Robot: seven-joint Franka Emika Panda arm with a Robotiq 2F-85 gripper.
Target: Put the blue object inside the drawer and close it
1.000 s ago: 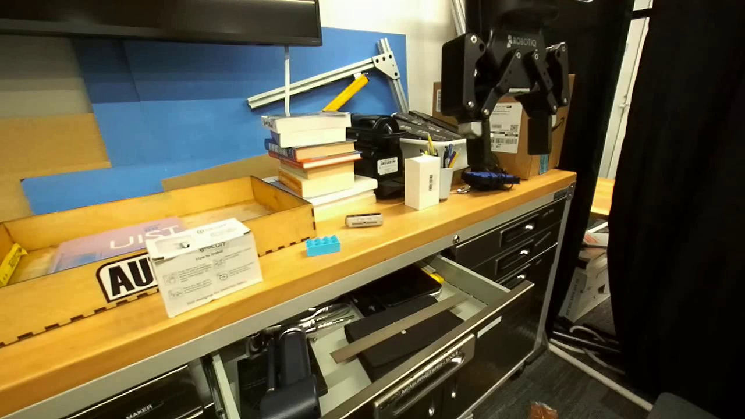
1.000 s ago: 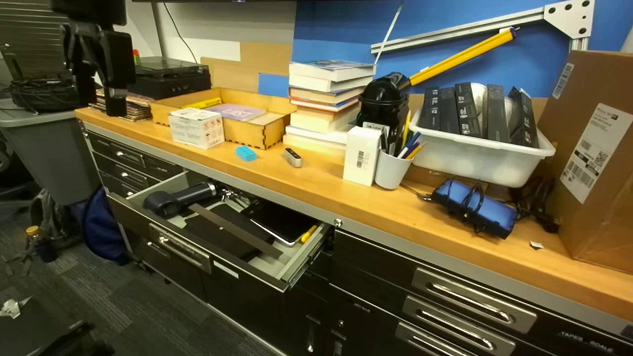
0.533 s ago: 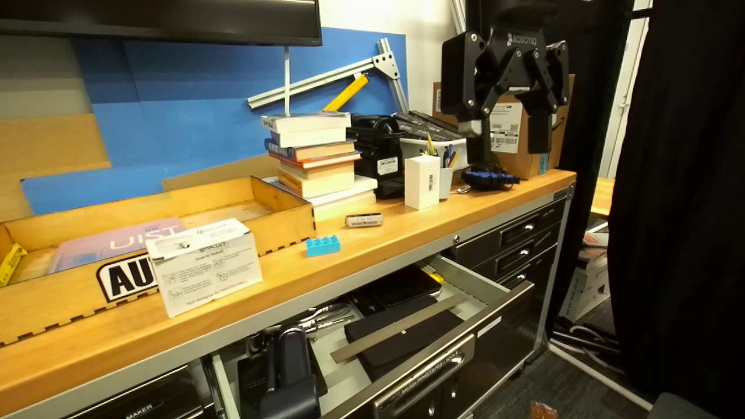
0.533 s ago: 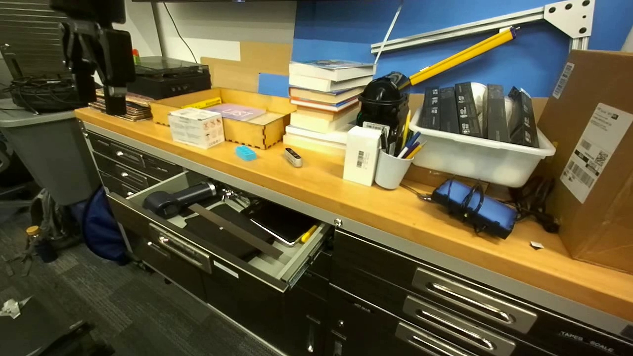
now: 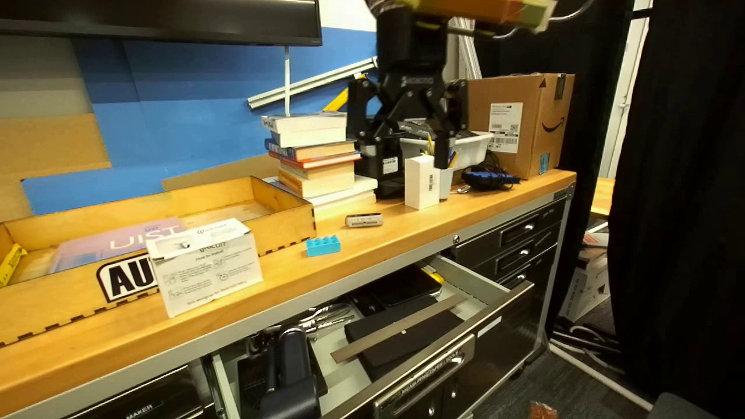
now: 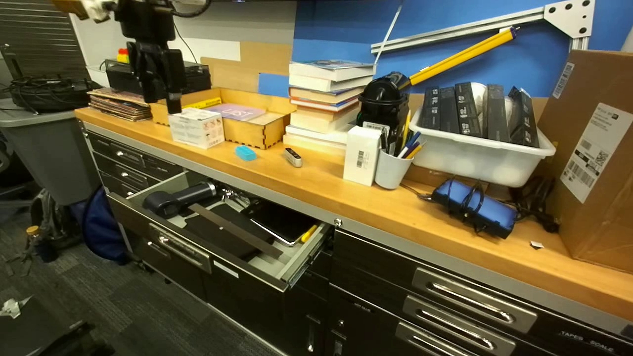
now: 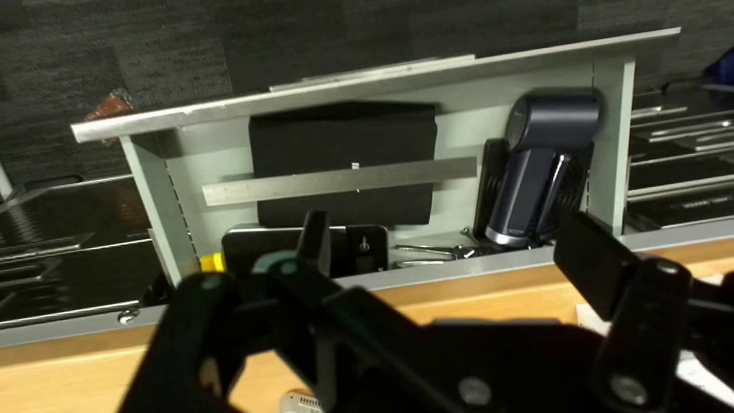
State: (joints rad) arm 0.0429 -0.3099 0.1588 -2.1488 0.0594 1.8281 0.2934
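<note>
Wooden bench crosses the frame, blue wall panel behind. In an exterior view my end effector hangs upper centre, above the bench; fingers spread wide, released. Blue block sits on the bench, just left of centre, beside the wooden tray. Drawer lower centre, pulled out, metal strip inside.

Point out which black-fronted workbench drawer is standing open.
The wide, shallow black-fronted drawer with pale grey metal inside: it alone is pulled out, baring its contents, while the narrower black drawers with silvery handles on either side are shut.
</note>
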